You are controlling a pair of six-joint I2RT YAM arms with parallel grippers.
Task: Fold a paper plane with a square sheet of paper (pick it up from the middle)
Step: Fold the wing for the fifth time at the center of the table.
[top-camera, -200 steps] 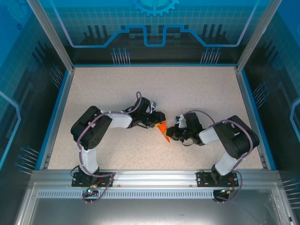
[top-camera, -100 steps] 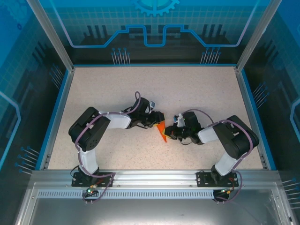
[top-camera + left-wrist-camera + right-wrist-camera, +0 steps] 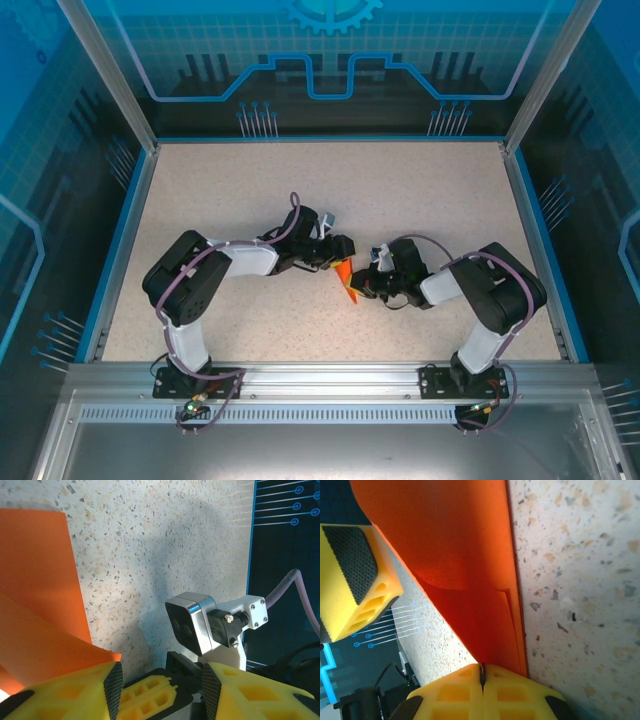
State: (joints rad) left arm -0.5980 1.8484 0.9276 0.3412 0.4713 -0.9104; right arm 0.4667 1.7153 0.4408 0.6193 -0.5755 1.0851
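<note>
Fold in hand, plane unfinished. Right gripper clenched on creased edge of square sheet of paper, at middle of table. Left gripper unclenched, jaws apart, just beside sheet. Next, probably: left grips free flap, aligns crease.

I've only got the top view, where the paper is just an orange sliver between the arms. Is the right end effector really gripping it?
Observer: Yes. The right wrist view shows the right end effector shut on an edge of the paper.
Operator: And the left one?
Observer: In the left wrist view the left end effector is open; the paper lies by one finger, not in the gap.
Operator: Is it folded yet?
Observer: Yes, layered edges show next to the right grip.
</note>
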